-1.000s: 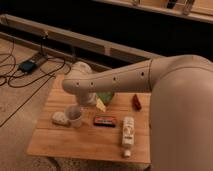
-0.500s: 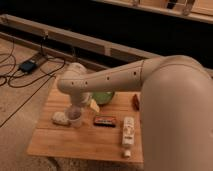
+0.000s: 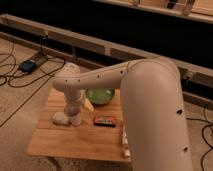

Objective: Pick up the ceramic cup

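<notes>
pale wood makes up the desk (image 3: 75,142), a small slatted top on a tan floor strewn with dark cables, and a long dark wall unit runs behind it. the ceramic cup (image 3: 76,120) stands near the desk's left side, touching or just beside a whitish speckled block (image 3: 60,118) to its left. the end effector (image 3: 74,112) is right above the cup, reaching down onto it; whether its fingers have closed around the cup cannot be told. the cup looks to be resting on the desk, so by my reading the approach is done and the grasp and lift are left. a green bowl (image 3: 100,95) sits behind and to the right of the cup, and a small dark red packet (image 3: 105,121) lies to the cup's right.
</notes>
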Available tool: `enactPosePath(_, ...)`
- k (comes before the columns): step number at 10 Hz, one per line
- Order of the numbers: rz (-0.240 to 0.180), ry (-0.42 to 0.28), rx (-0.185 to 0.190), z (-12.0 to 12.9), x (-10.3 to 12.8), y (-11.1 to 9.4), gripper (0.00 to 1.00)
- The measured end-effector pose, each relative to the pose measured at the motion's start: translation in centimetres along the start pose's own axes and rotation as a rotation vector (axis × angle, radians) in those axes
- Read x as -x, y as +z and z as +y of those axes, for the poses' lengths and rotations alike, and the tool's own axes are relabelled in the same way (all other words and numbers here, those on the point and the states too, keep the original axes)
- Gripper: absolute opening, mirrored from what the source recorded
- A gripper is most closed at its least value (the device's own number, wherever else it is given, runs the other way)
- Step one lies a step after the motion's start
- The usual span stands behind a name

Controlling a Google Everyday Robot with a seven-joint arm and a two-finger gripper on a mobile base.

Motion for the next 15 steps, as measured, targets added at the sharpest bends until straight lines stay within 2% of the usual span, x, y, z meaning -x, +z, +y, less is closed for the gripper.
enactPosePath(3,0.005,0.016,-0.01,1.8,0.5,-0.5,0.8)
enactPosePath(5,0.002,0.012,-0.023,1.6,0.6,-0.4,0.8)
enactPosePath(10,-0.03,-0.015,-0.042,0.4,-1.2,2.8,0.8)
enactPosePath(11,-0.034,-0.013,-0.043,0.6,-1.5,3.4,0.76)
enactPosePath(15,-0.02,-0.024,-0.064,0.5,-2.0,4.1,0.37)
